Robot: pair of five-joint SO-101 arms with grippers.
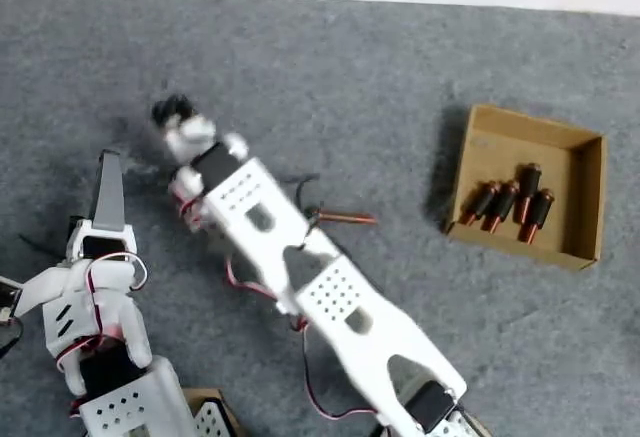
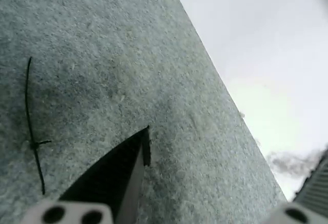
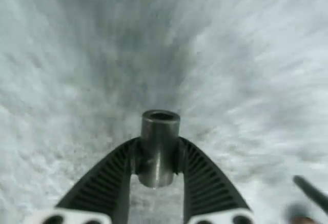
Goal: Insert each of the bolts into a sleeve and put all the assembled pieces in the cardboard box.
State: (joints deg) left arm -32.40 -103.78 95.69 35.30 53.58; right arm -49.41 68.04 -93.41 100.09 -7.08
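Right gripper [image 3: 159, 151] is clamped on a sleeve [image 3: 160, 126], open end poking out past the fingertips, so the sleeve pick looks done. A loose bolt [image 1: 345, 218] lies back behind it, beside its own arm, with the cardboard box [image 1: 590, 192] well beyond. Next, I reckon, the left gripper [image 2: 233, 147], jaws apart, needs that bolt.

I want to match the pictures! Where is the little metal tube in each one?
High view: tube, dark, at the long arm's tip, upper left.
Left wrist view: grey mat and a thin black wire.
Right wrist view: tube in the middle, held by the right gripper.
Shared landmark: the grey mat.
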